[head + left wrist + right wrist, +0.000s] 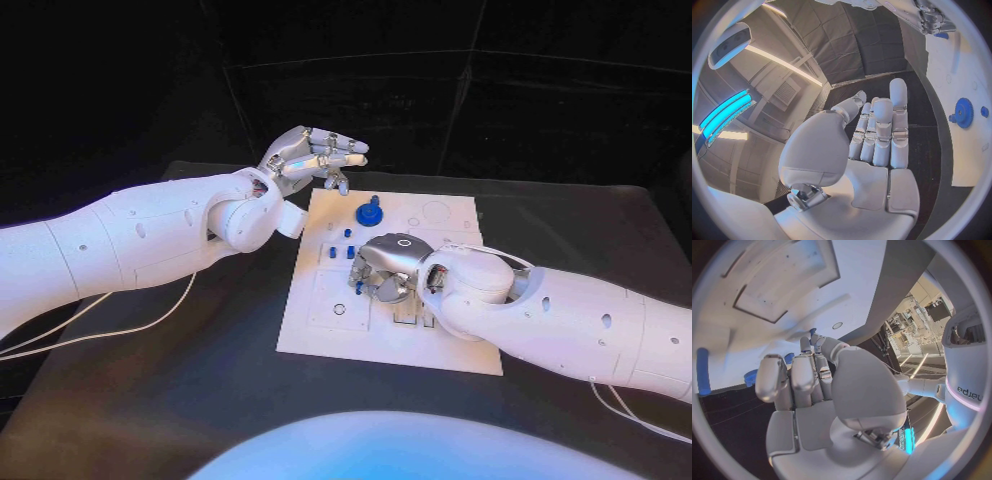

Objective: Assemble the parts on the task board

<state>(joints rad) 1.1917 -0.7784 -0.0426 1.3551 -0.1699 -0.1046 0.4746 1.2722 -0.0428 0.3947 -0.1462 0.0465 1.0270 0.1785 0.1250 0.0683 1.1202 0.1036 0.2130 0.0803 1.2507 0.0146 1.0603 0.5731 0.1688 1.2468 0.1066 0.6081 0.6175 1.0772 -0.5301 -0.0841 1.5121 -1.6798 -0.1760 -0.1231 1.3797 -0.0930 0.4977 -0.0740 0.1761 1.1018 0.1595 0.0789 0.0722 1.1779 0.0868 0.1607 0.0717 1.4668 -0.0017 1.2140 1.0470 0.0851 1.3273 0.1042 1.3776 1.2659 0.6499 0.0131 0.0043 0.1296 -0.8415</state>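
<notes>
Table carries the white task board, where we see our right hand curled over small blue parts, its grip unclear, and our left hand empty, fingers loosely apart, past the far edge near a blue gear.

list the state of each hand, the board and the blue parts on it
left hand: raised beside the board's far left corner, fingers together, holding nothing
right hand: low over the board's middle, fingers curled down; whether it holds a part cannot be told
task board: flat on the table
blue gear: lying flat on the board
small blue pegs: on the board, beside the right hand
</notes>
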